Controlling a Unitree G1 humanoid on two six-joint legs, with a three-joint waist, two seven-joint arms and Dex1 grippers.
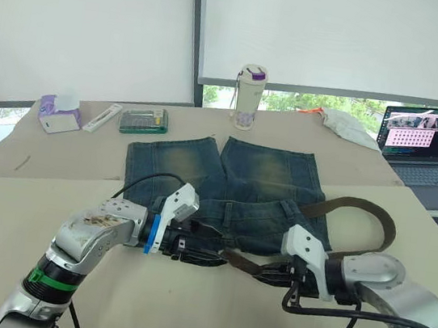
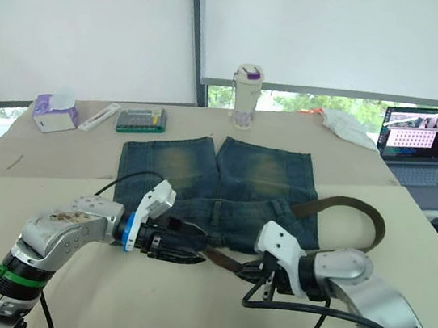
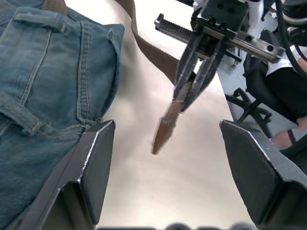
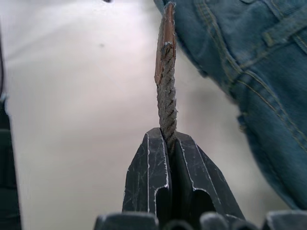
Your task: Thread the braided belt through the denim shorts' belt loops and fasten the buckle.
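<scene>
My right pincer [image 1: 269, 271] is clamped on the long dark-brown braided belt [image 1: 375, 214] close to its free tip, low over the pale tabletop [image 1: 183, 306] just in front of the dark blue denim shorts [image 1: 228, 186] with faded yellowish legs. From the head view, that forearm reaches in from the right, nearly level, and the belt trails back from it in a loose arc past the right side of the shorts. My left pincer [image 1: 190, 250] comes in from the left, forearm low and level, pointing at the right one beside the waistband edge.

From my left wrist, my two black fingers [image 3: 93, 167] stand wide apart with nothing between them; the belt tip juts stiffly from the right pincer straight ahead, beside the denim seam.

From my right wrist, the fingers [image 4: 153, 177] are pressed together on the woven strap, which stands out beyond them with its smooth brown tip leaning toward the denim.

I judge the belt light and fairly stiff: its tip stands straight out past the grip, so holding near the tip is right for steering it into a loop. The denim is soft and will bunch unless pinned.
</scene>
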